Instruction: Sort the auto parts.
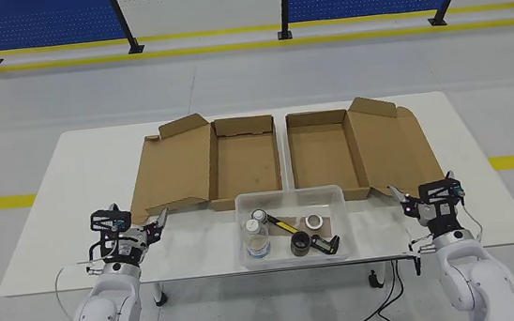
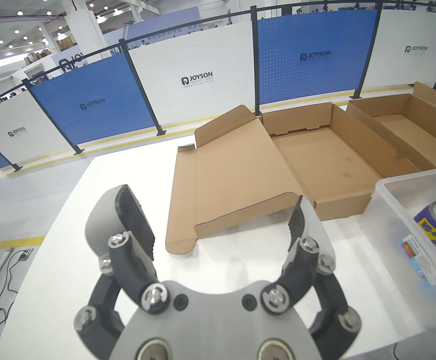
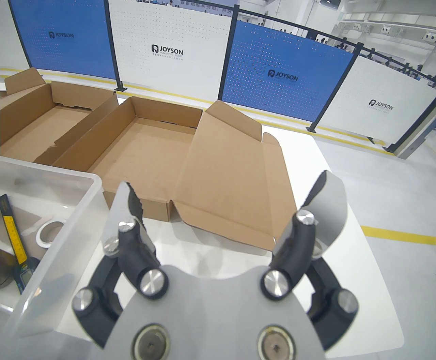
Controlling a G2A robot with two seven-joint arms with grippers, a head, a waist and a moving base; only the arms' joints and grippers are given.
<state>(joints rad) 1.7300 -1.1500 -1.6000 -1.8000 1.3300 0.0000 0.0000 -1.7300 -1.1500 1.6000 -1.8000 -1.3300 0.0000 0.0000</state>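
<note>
My left hand (image 2: 213, 204) and right hand (image 3: 226, 191) hover spread at the white counter's (image 1: 200, 248) lower left and lower right (open cardboard boxes (image 1: 248, 161) at centre).

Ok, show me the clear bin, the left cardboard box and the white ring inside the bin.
clear bin (image 1: 289, 192), top view, on its far rim.
left cardboard box (image 1: 246, 166), top view, on the bare floor of its tray.
white ring (image 1: 314, 217), top view, on its far edge.
</note>
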